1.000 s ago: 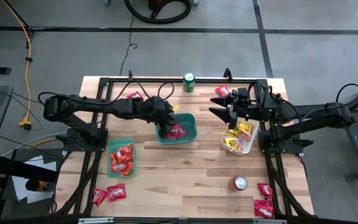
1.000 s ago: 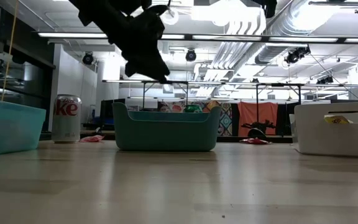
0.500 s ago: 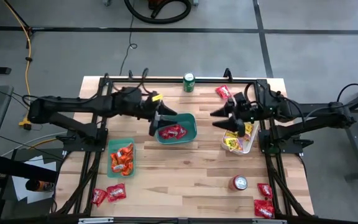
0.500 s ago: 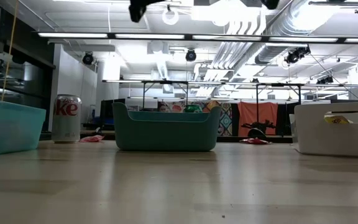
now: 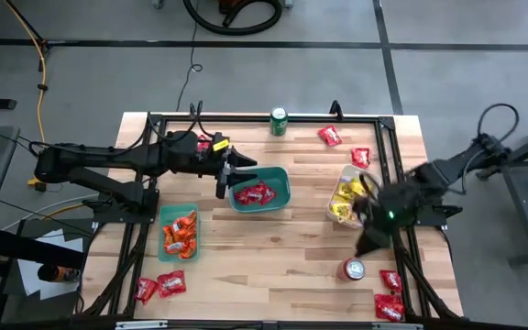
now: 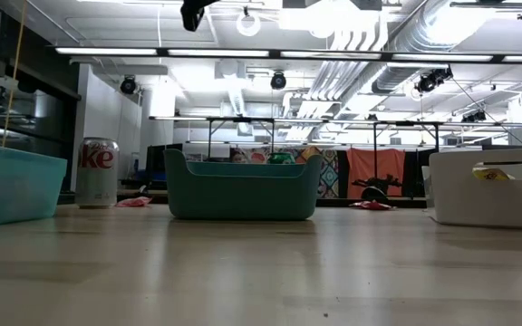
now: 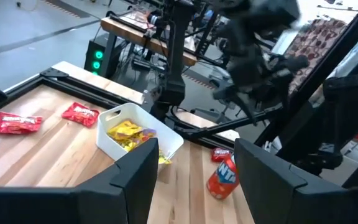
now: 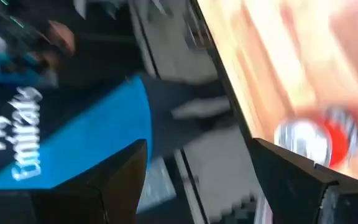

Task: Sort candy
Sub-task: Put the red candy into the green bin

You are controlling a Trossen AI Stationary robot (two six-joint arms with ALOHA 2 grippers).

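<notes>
Red candy lies in the dark teal bin, yellow candy in the white bin, and orange candy in the pale teal tray. Loose red packets lie at the far right, near right and near left. My left gripper hangs open and roughly level just left of the teal bin, with nothing between its fingers. My right gripper, blurred, is open and empty above the table between the white bin and a silver-red can.
A green can stands at the far edge. The silver-red can also shows in the right wrist view and the left wrist view. A black frame runs around the wooden table top. Bare wood lies in the middle near the front.
My left gripper has risen out of the dark teal bin and tipped up to nearly level; the red candy stays in the bin. My right gripper has swung from over the white bin's far end toward the near edge, rolling as it went.
</notes>
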